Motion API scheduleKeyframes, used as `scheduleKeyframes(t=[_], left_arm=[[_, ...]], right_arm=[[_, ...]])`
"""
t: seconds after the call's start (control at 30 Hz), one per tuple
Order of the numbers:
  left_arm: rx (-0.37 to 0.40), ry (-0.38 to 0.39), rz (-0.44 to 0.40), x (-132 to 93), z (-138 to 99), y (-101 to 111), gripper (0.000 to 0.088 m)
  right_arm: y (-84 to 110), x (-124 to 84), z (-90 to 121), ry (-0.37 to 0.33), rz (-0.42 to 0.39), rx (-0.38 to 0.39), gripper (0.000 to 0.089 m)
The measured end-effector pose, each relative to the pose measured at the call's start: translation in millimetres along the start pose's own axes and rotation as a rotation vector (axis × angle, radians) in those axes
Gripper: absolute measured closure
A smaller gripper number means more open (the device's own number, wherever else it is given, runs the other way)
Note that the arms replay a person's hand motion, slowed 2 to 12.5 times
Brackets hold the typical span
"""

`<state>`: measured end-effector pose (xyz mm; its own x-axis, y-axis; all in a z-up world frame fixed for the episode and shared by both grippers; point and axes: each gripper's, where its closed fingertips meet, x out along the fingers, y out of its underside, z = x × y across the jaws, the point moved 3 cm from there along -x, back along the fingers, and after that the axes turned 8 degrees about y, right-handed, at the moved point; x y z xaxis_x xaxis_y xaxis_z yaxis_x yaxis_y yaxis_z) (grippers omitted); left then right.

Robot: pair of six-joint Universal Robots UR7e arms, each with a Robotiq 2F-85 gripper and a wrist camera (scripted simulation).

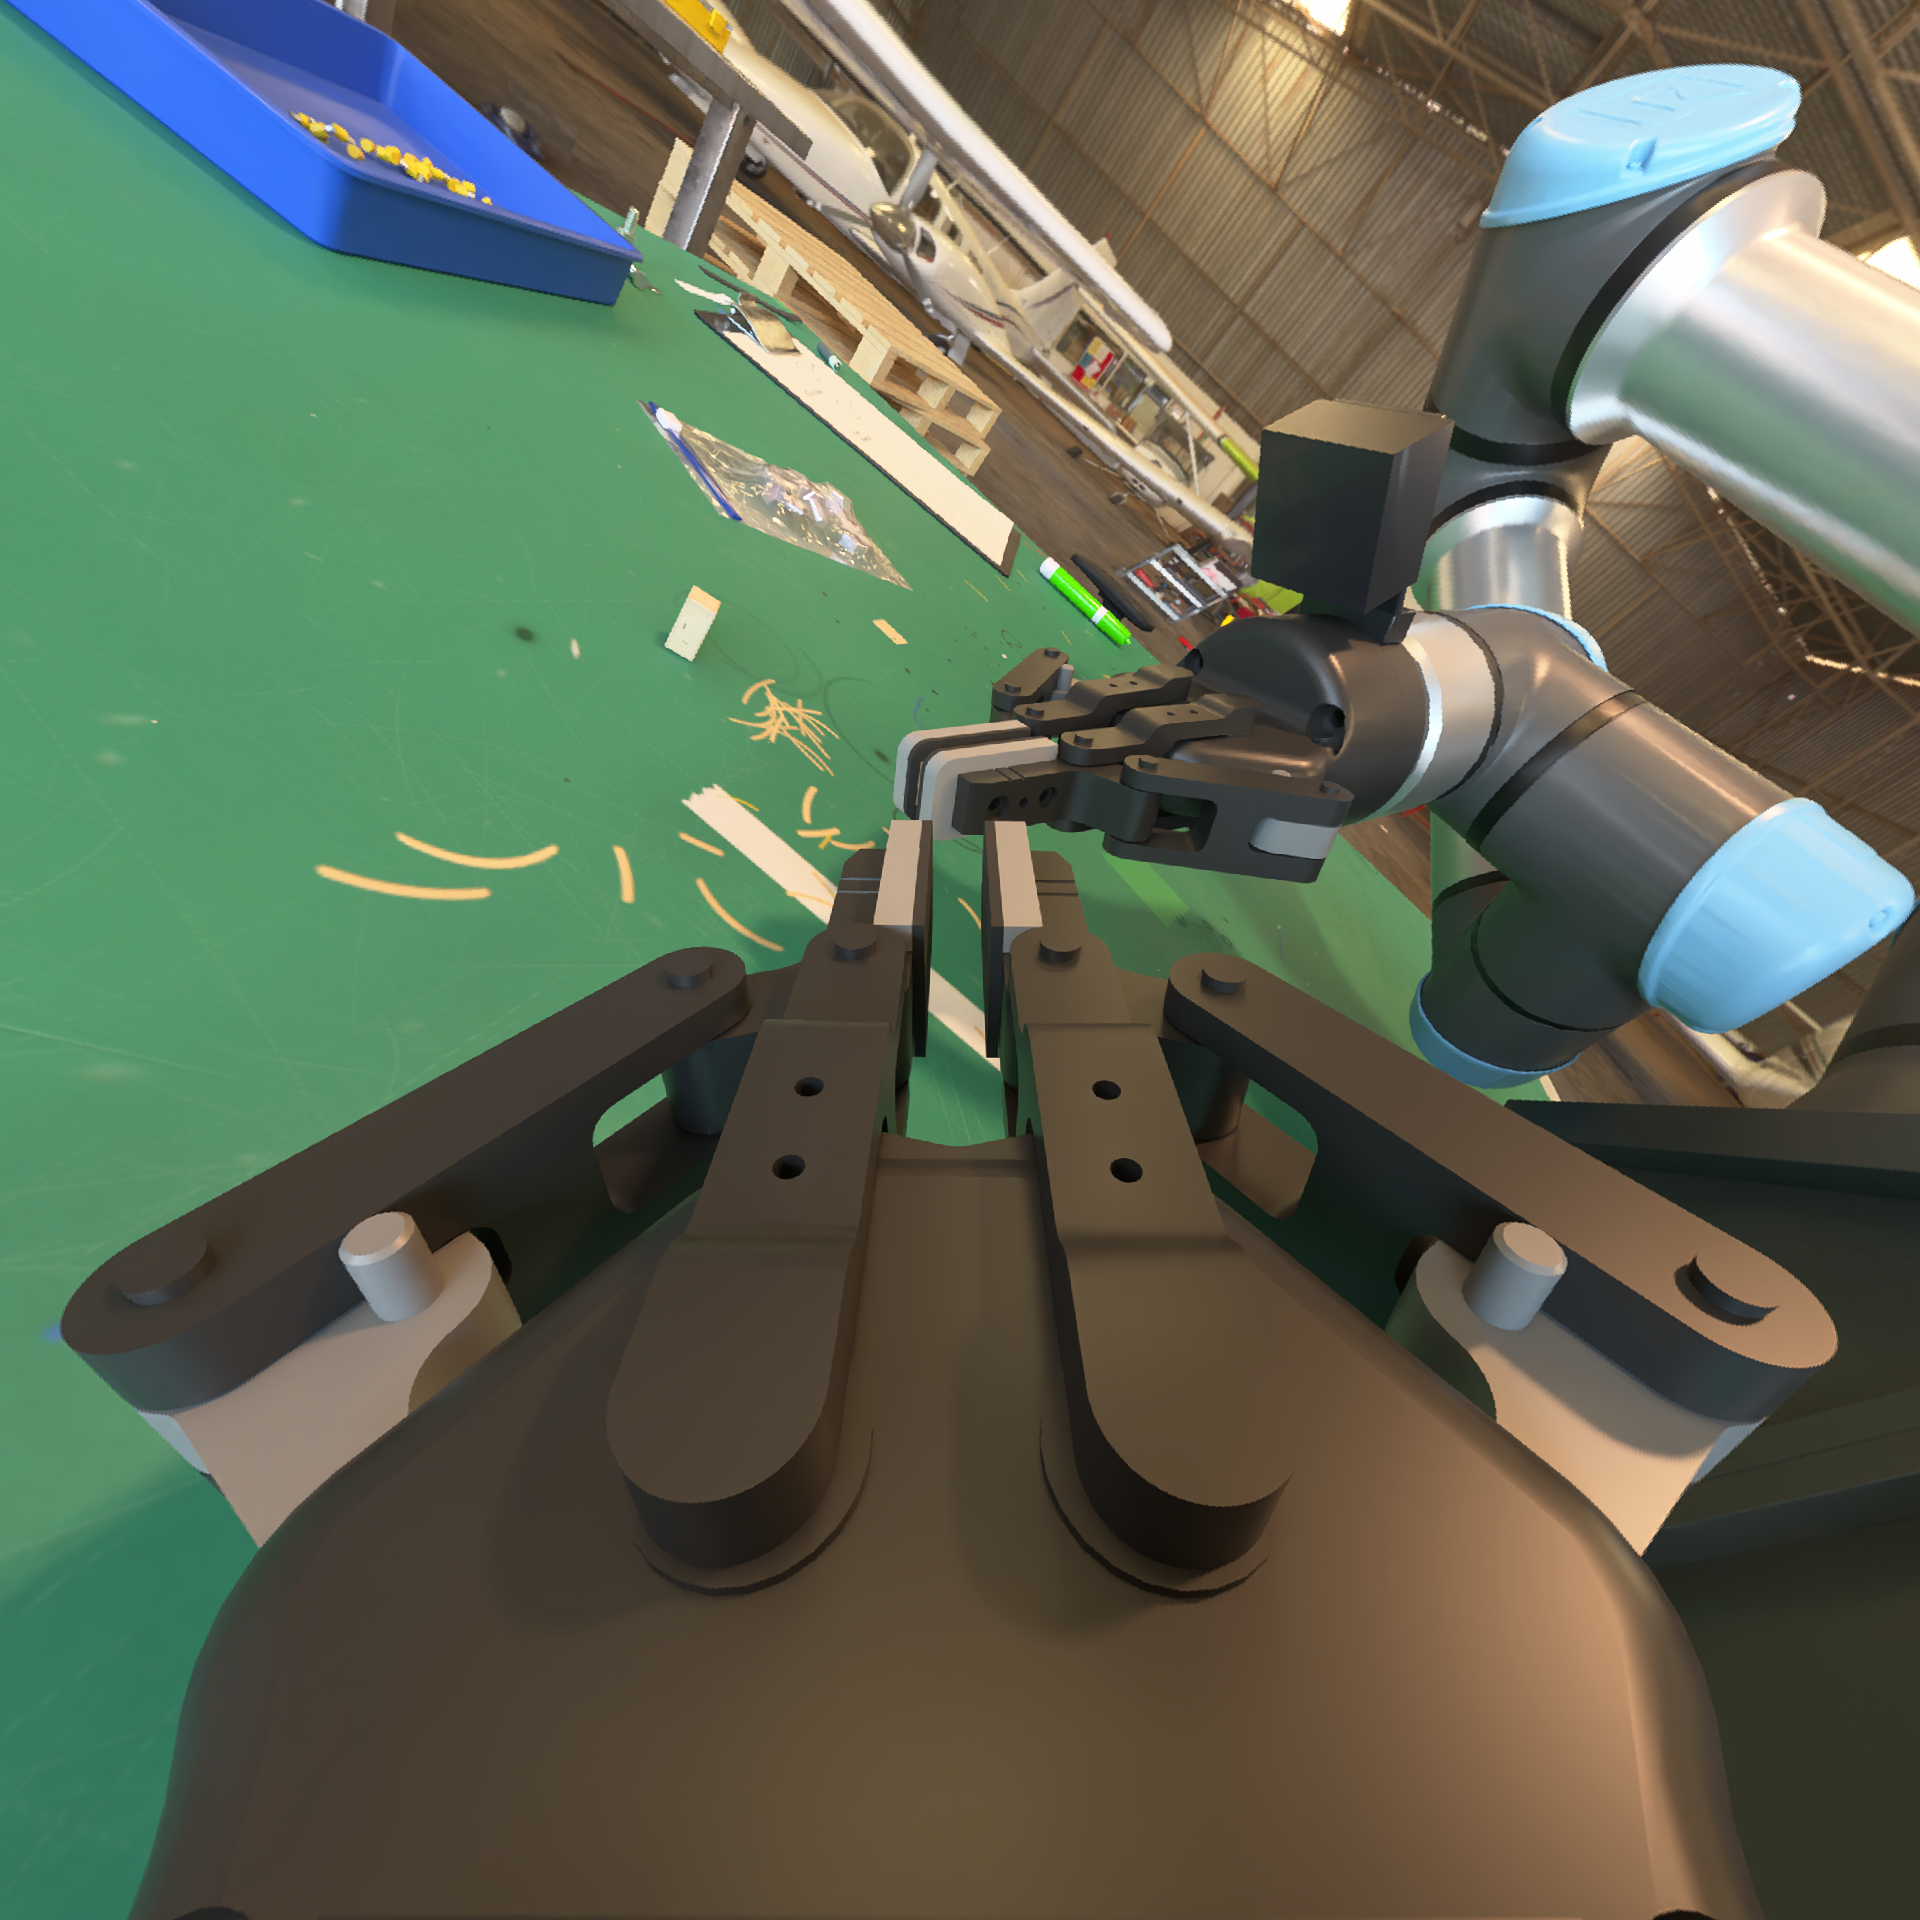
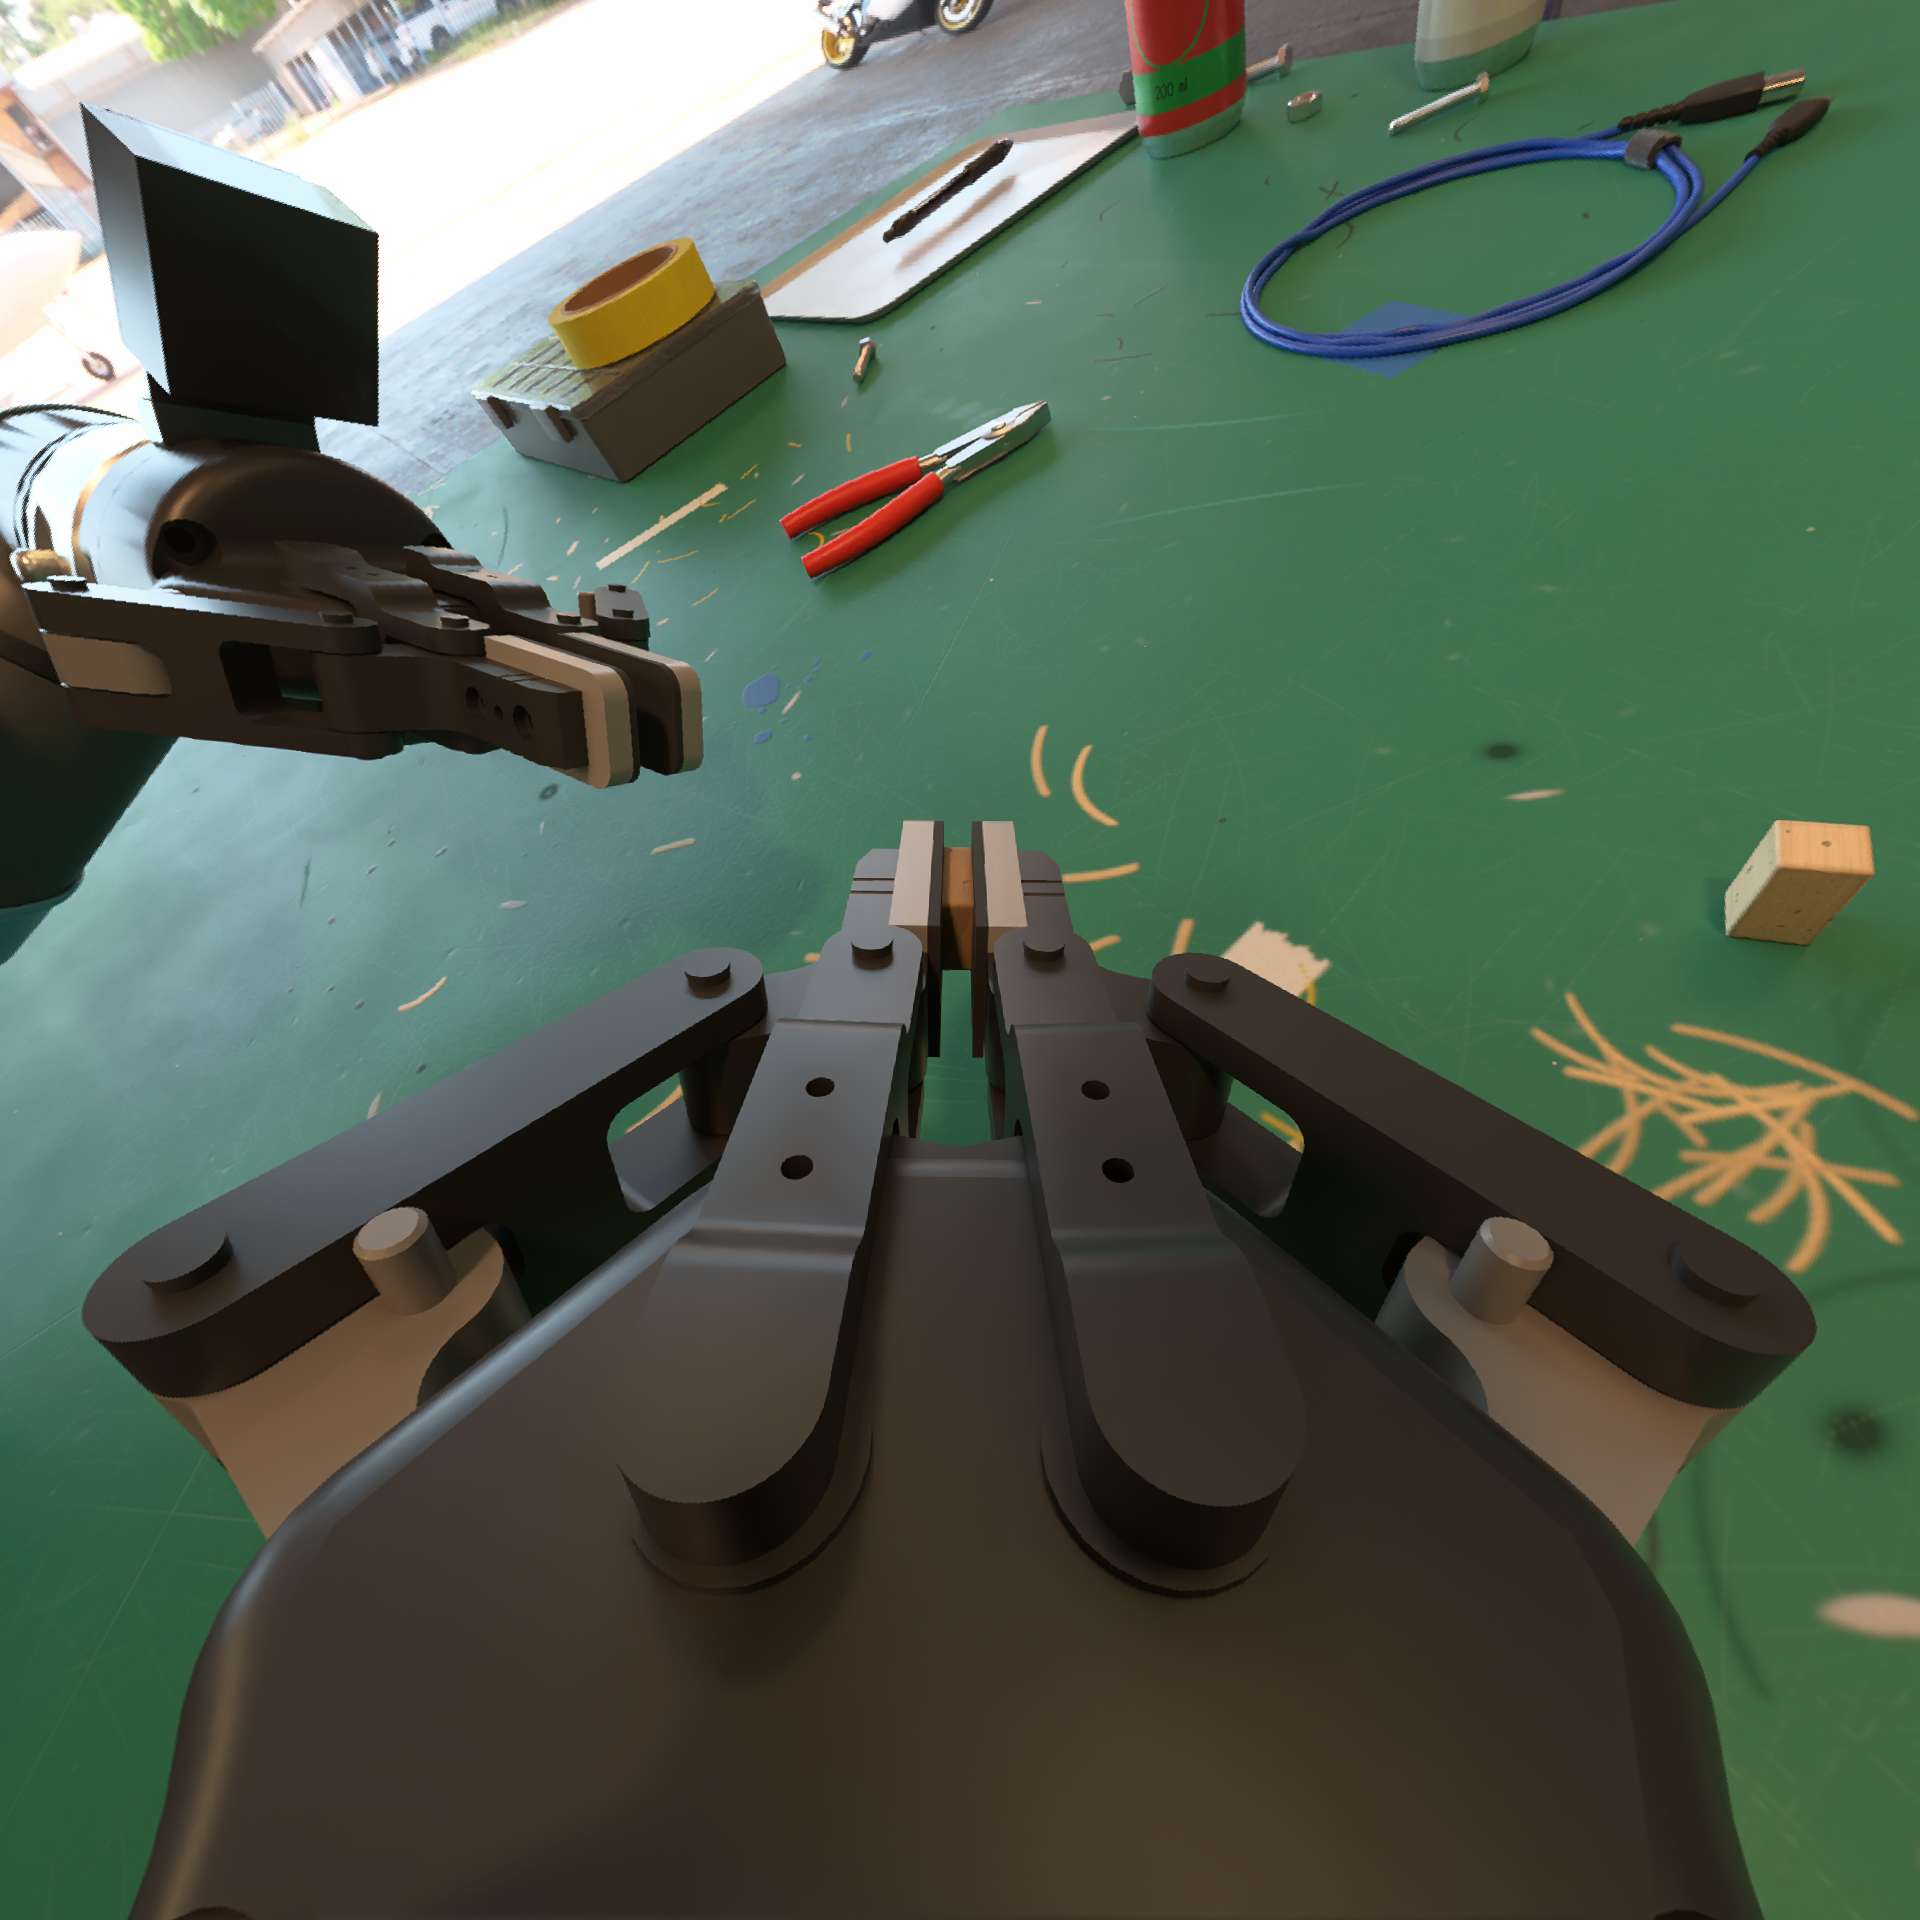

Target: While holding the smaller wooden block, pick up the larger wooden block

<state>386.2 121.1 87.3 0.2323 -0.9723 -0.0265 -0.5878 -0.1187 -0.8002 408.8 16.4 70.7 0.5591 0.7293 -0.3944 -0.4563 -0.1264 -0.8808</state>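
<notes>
The smaller wooden block [image 2: 957, 902] sits clamped between pincer pads; the larger wooden block [image 2: 1800, 881] lies on the green mat [image 2: 1351, 623].

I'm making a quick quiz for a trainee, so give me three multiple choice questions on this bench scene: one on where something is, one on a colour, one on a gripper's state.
1. Where does the larger wooden block lie?
A. On the green table
B. In the blue tray
C. On the grey box

2. What colour are the pliers' handles?
A. Yellow
B. Red
C. Blue

3. What is the right gripper doing?
A. Open and empty
B. Shut on the pliers
C. Shut on the smaller wooden block

Answers: A, it rests on bare mat; B, both grips are red; C, wood shows between its pads.
</notes>
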Motion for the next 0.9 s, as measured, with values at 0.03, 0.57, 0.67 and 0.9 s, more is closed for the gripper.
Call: scheduleKeyframes(t=[0.03,0.57,0.67,0.9], left_arm=[[0.000,-0.001,-0.001,-0.1,0.1,-0.1,0.0793],[-0.013,0.006,-0.003,0.2,0.8,-0.2,0.0748],[-0.019,0.008,-0.007,0.2,1.0,-0.4,0.0730],[-0.042,0.010,-0.015,0.0,2.0,-0.9,0.0694]], right_arm=[[0.0,0.0,-0.1,0.000,0.000,0.001,0.0847],[0.2,0.1,0.2,-0.011,0.003,0.008,0.0847],[0.3,0.1,0.5,-0.013,0.004,0.008,0.0847],[0.8,0.3,1.3,-0.017,0.008,0.005,0.0847]])
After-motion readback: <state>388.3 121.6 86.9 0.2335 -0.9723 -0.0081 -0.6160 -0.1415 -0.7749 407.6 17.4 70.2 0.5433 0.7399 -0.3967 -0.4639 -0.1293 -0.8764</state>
